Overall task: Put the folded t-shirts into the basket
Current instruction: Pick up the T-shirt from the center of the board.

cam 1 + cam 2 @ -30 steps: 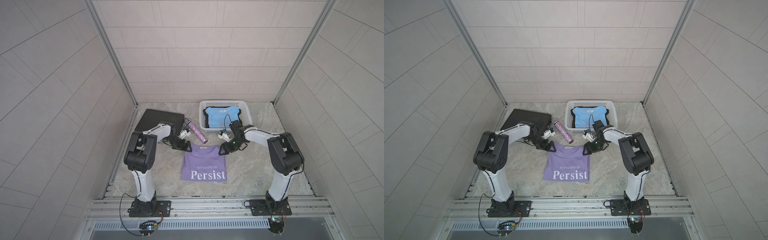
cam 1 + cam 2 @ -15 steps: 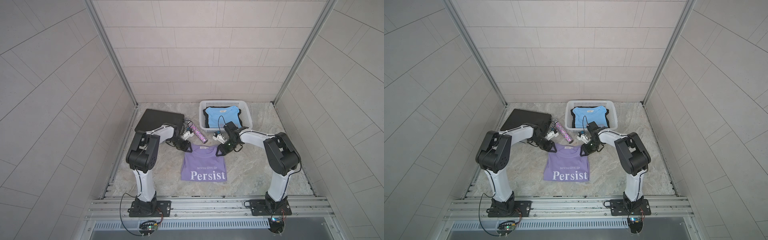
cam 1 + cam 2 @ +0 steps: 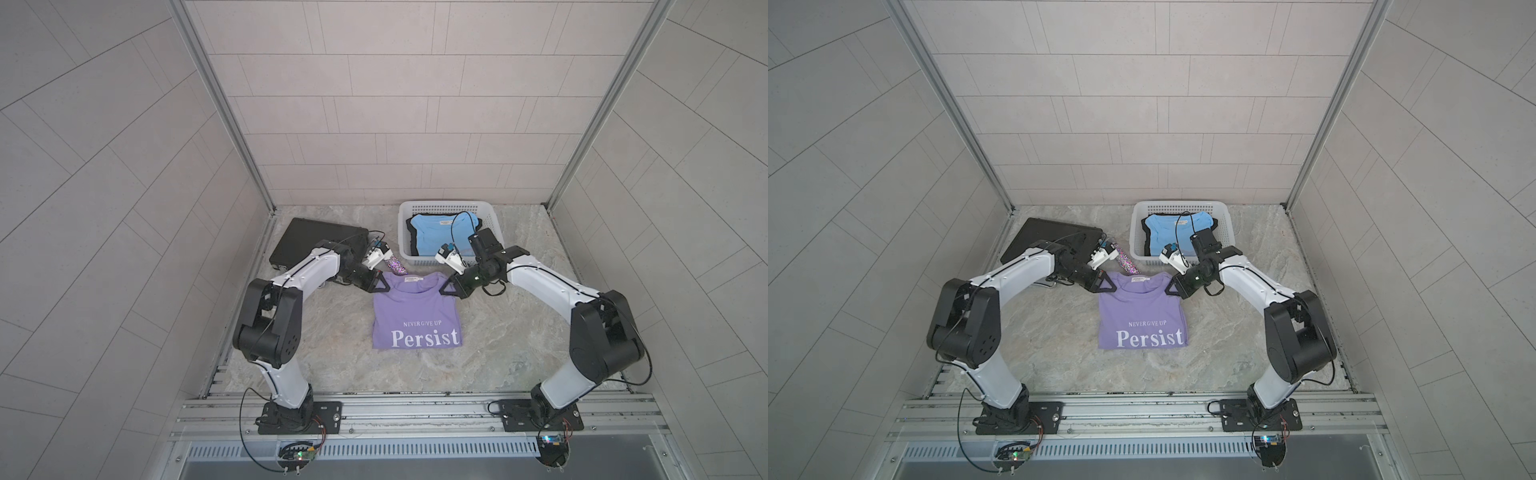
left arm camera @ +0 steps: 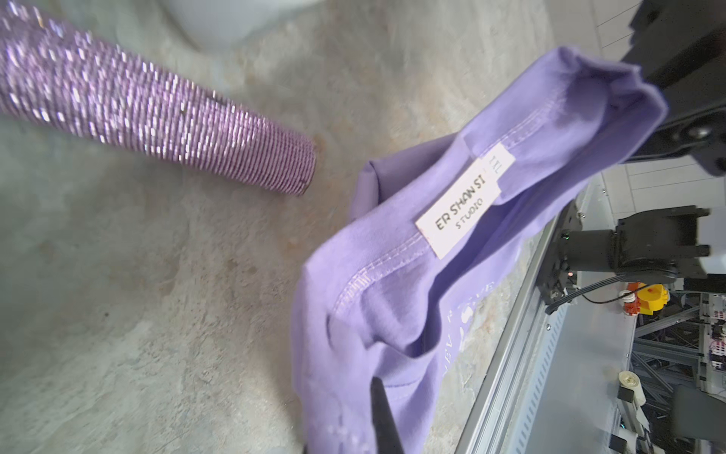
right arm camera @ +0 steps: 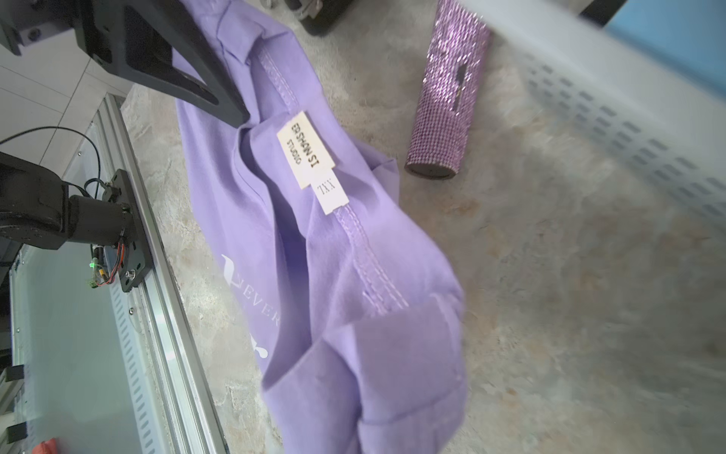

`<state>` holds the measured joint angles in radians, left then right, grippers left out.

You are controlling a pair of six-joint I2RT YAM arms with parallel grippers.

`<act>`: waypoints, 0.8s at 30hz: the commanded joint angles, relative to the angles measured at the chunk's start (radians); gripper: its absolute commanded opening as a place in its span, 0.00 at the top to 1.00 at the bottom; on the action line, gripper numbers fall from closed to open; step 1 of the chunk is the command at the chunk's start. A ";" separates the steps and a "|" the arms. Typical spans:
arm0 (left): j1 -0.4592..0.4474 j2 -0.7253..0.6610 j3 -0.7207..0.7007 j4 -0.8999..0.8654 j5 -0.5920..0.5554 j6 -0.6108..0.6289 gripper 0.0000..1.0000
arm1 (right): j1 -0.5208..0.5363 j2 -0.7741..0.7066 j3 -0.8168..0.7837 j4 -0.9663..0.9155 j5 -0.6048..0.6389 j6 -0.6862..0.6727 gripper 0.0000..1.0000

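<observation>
The lilac "Persist" t-shirt (image 3: 415, 320) (image 3: 1142, 316) is held up folded by both grippers in front of the basket. My left gripper (image 3: 380, 284) (image 3: 1106, 284) is shut on its far left shoulder corner. My right gripper (image 3: 446, 287) (image 3: 1170, 289) is shut on the far right corner. Both wrist views show the collar end (image 4: 393, 314) (image 5: 334, 275) bunched and lifted off the floor. The white mesh basket (image 3: 446, 204) (image 3: 1179, 203) holds the light blue shirt (image 3: 436, 232) on top of the black shirt (image 3: 411, 237), of which only an edge shows.
A glittery purple tube (image 3: 395, 266) (image 4: 157, 114) (image 5: 448, 110) lies between the shirt's collar and the basket's near left corner. A flat black case (image 3: 316, 243) sits at the far left. The enclosure walls close in on both sides, with an aluminium rail along the front.
Both grippers have gone from open to shut on the lilac shirt's far corners, lifted the shirt and moved it toward the basket. The collar end is now bunched up.
</observation>
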<state>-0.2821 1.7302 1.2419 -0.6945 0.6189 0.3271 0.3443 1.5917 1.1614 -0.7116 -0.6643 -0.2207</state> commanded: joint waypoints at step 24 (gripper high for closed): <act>-0.054 0.260 0.732 0.064 0.043 -0.341 1.00 | -0.238 0.041 0.515 -0.180 0.241 0.012 1.00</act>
<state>-0.3363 1.9526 1.8946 -0.6529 0.6884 0.0479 0.1223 1.5951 1.5955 -0.8635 -0.4664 -0.2138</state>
